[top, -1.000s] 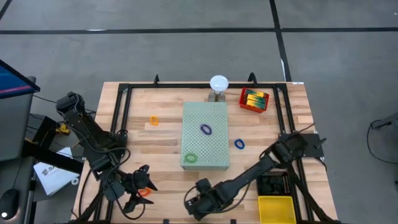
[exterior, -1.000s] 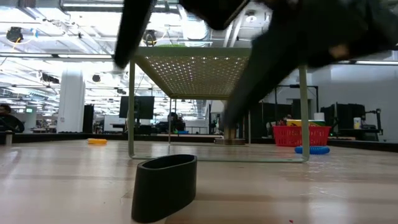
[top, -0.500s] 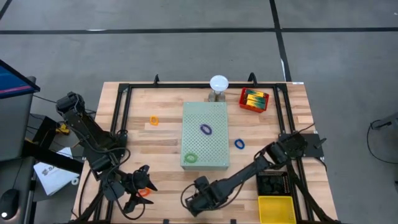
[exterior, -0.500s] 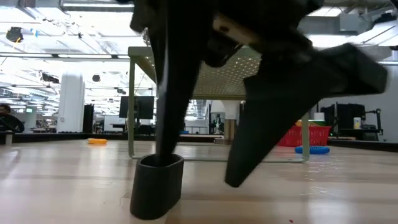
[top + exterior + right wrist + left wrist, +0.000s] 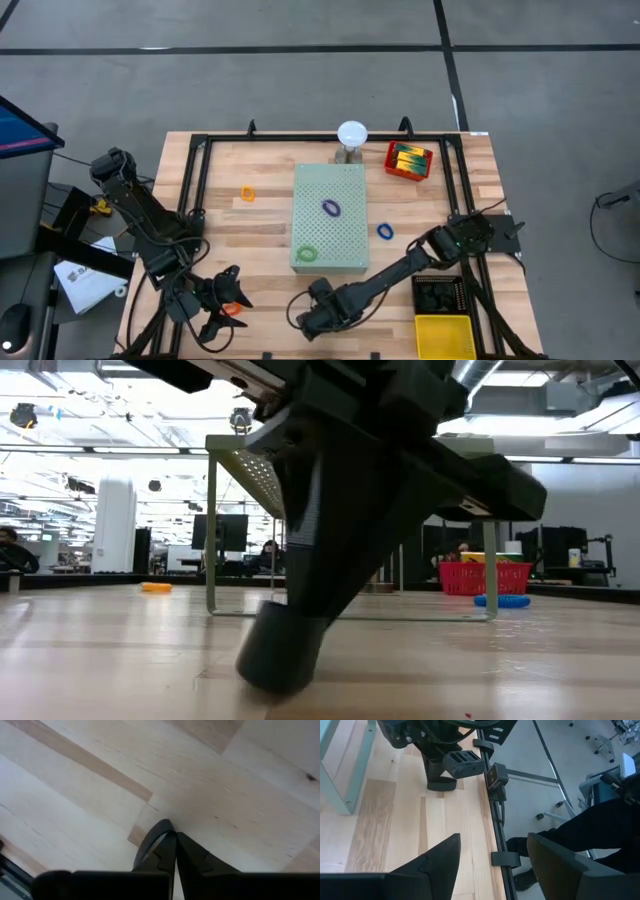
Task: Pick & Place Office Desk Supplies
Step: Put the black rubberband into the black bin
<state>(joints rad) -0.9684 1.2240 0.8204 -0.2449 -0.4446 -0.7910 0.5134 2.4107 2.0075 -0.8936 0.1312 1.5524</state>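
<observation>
1. Six band loops are counted. An orange loop (image 5: 248,194) lies on the table (image 5: 230,230) left of the board. A purple loop (image 5: 331,208) and a green loop (image 5: 306,254) rest on the pale-green perforated board (image 5: 345,180). A blue loop (image 5: 385,232) lies just right of the board. A black loop (image 5: 280,655) sits at the near edge of the table.
2. The black loop is seen as a flattened oval band of dark rubber, tilted on the wood in the low view.
3. One red basket (image 5: 409,160) with yellow and green items inside is placed at the far right of the table, and one yellow bin (image 5: 445,335) at the near right corner.
4. One white dome (image 5: 351,133) on a grey stand is set behind the board.
5. The right gripper (image 5: 175,851) is lowered at the near middle of the table, its fingers pressed together on the wall of the black loop.
6. The left gripper (image 5: 492,857) is held at the near left of the table with its fingers spread and nothing between them; a second orange loop (image 5: 231,309) lies beside it.
</observation>
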